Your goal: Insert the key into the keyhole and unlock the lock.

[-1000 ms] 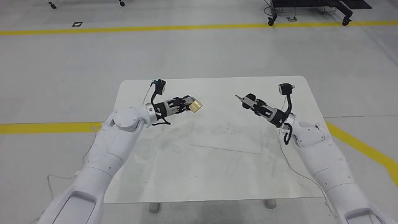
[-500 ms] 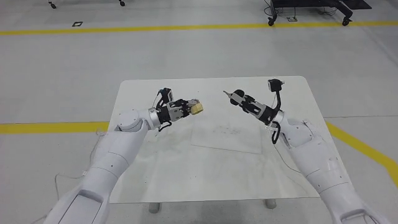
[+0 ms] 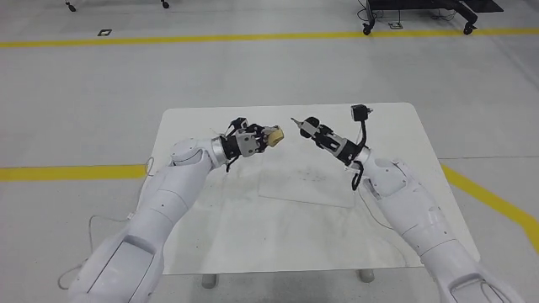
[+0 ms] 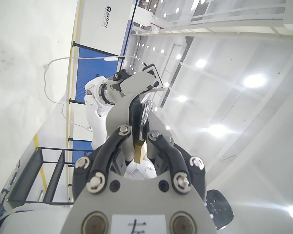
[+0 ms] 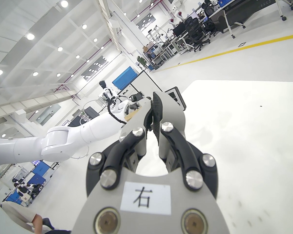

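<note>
Our left end effector [image 3: 266, 138] clamps the brass lock [image 3: 275, 136]; at its three o'clock, the right end effector [image 3: 305, 124] pinches the key [image 3: 296, 121]. We judge insertion not yet begun.

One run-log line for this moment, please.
left pincer shut on lock | right pincer shut on key | both over table | key tip apart from lock | not yet inserted

Bright, even light falls from rows of round ceiling lamps [image 5: 64, 4]. In the left wrist view the lamps flare into white glare, and the bolts on the left claw [image 4: 141, 115] glint. The white table [image 3: 295, 236] is evenly lit. Both wrist views bow the ceiling beams [image 5: 26, 25] toward their edges.
</note>
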